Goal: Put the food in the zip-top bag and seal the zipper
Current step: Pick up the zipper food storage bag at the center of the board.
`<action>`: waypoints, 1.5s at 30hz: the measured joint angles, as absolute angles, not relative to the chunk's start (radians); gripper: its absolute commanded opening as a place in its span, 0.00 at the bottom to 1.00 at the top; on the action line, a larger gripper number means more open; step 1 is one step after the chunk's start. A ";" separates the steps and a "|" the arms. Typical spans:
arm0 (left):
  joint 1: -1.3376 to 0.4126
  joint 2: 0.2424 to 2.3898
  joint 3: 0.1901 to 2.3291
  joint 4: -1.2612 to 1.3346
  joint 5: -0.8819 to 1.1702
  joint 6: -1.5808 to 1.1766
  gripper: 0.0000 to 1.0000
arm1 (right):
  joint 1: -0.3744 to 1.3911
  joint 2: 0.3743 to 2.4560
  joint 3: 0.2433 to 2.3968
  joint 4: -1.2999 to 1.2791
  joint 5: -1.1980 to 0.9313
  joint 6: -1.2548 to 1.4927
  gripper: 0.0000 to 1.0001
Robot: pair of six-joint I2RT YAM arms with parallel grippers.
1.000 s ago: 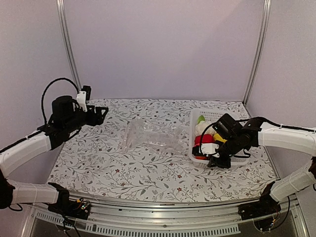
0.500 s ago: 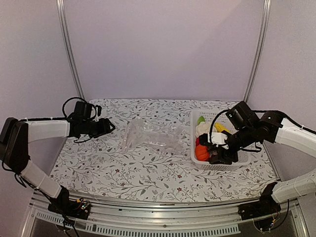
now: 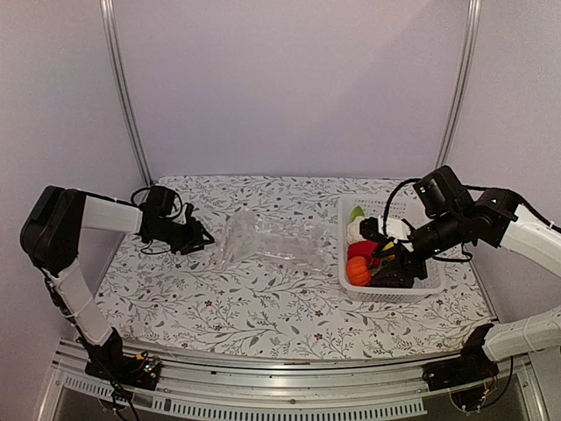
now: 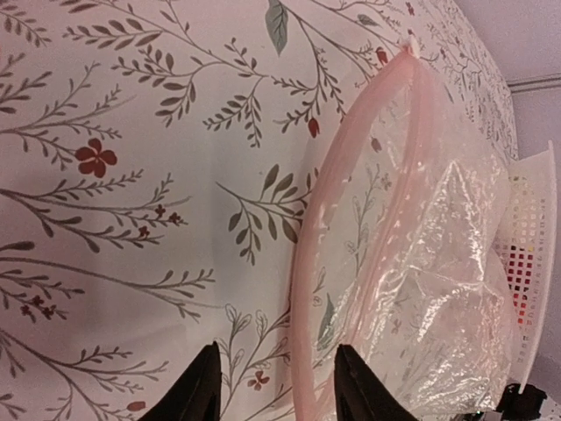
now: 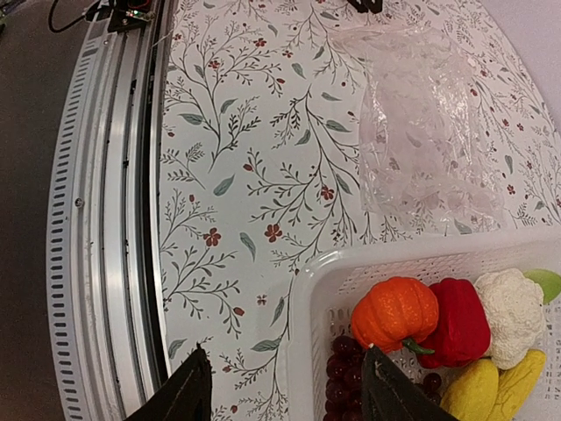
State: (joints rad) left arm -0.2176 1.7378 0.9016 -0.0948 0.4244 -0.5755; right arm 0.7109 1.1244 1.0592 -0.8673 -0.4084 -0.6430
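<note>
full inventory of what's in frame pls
zip-top bag: 1, clear, mid-table
zipper: 1, pale pink, along the bag's mouth
basket: 1, white mesh, right of the bag
pumpkin: 1, orange, in basket
red pepper: 1, red, in basket beside pumpkin
cauliflower: 1, white, in basket
yellow pieces: 2, yellow, in basket
grape bunch: 1, dark red, in basket
green piece: 1, green, in basket
table: 1, white floral print
left gripper: 1, black, open, at the bag's mouth
right gripper: 1, black, open, over the basket

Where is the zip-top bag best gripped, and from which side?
Grip the zipper lip of the zip-top bag at its left end, coming from the left: the mouth gapes there, so one finger of the open left end effector could slip inside.
</note>
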 measured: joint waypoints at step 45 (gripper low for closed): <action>-0.388 1.919 1.256 0.053 0.491 -0.605 0.00 | 0.673 1.077 1.059 -0.783 -0.361 -0.575 0.54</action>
State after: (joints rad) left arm -0.3882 1.9190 1.2564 0.0528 0.4908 -0.6052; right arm 0.6727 1.0771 1.0588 -0.7830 -0.3607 -0.5747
